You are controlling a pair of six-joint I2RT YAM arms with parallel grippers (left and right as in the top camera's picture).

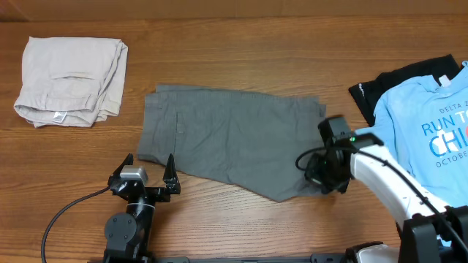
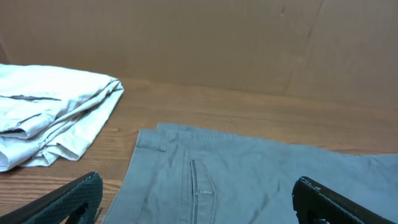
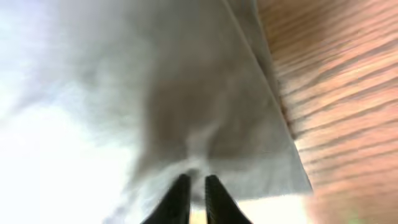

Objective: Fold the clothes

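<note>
The clothes, a pair of grey shorts [image 1: 227, 139], lie spread flat across the middle of the table, waistband to the left. In the left wrist view the slit back pocket [image 2: 200, 186] shows on the grey shorts [image 2: 261, 174]. My left gripper [image 1: 150, 162] hovers wide open just in front of the shorts' left near edge, holding nothing [image 2: 198, 183]. My right gripper [image 1: 313, 174] is at the shorts' right near corner. Its fingers [image 3: 197, 179] stand almost together, opening just over the grey fabric [image 3: 186, 93], holding nothing.
Folded pale beige shorts [image 1: 69, 80] lie at the back left [image 2: 50, 112]. A light blue printed T-shirt [image 1: 431, 124] on a black garment [image 1: 369, 93] lies at the right edge. Bare wooden table [image 3: 336, 93] shows beside the shorts' corner.
</note>
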